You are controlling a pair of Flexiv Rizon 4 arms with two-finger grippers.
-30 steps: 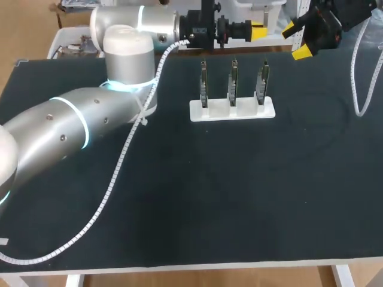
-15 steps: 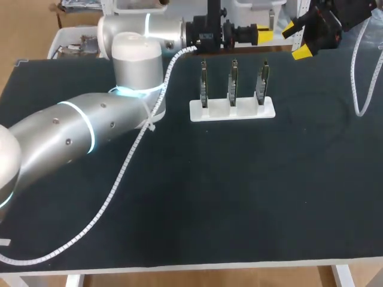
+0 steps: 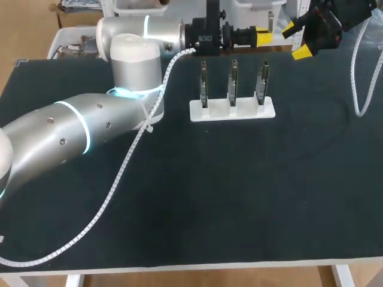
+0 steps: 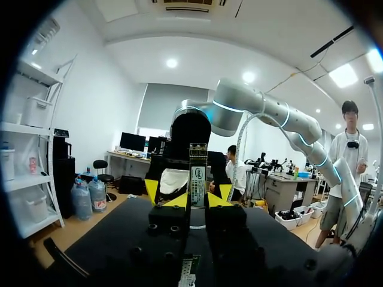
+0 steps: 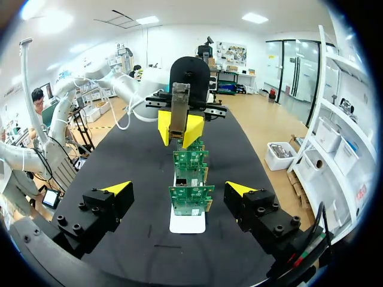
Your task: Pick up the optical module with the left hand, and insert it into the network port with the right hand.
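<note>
Your left gripper [image 4: 189,197] is pinching the slim silver optical module [image 4: 197,176] upright between its fingertips; your right gripper [image 5: 179,190] is gaping wide.

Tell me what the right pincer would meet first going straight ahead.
Likely the nearest circuit board in the row ahead, unless the right pincer passes above it; then the optical module in the left pincer. Height is unclear.

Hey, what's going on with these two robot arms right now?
The left arm's tool holds a small optical module upright in the air near the far edge of the table, beyond a white stand carrying three circuit boards. The right arm's tool is open and empty, facing it close by. The module is not yet handed over or plugged into any board.
</note>
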